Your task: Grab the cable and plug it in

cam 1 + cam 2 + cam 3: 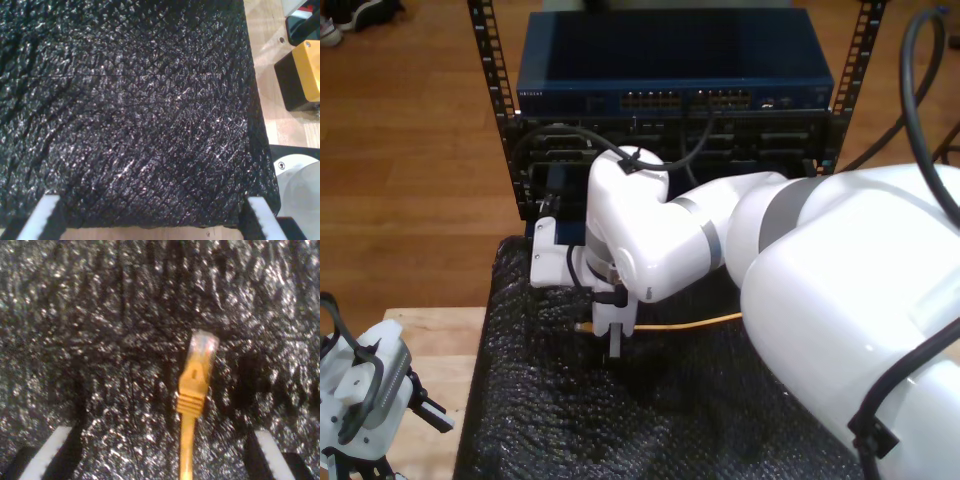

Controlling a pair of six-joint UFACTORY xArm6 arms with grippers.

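The cable (192, 390) is thin and yellow-orange, with a clear plug at its tip. It lies flat on a black textured mat (100, 340). My second gripper (160, 436) is open, its white-padded fingers (50, 455) standing wide on either side of the plug and not touching it. In the exterior view this gripper (616, 345) hangs from the big white arm just over the plug (582, 327), and the cable (700, 322) trails off toward that view's right. My first gripper (154, 201) is open over bare mat (130, 110) with nothing between its fingers.
A blue network switch (670, 60) with rows of ports (650, 100) sits in a rack behind the mat. My first gripper's head (365, 395) stands over the wooden table at the exterior view's lower left. A yellow-and-black box (300, 75) rests on the wood beside the mat.
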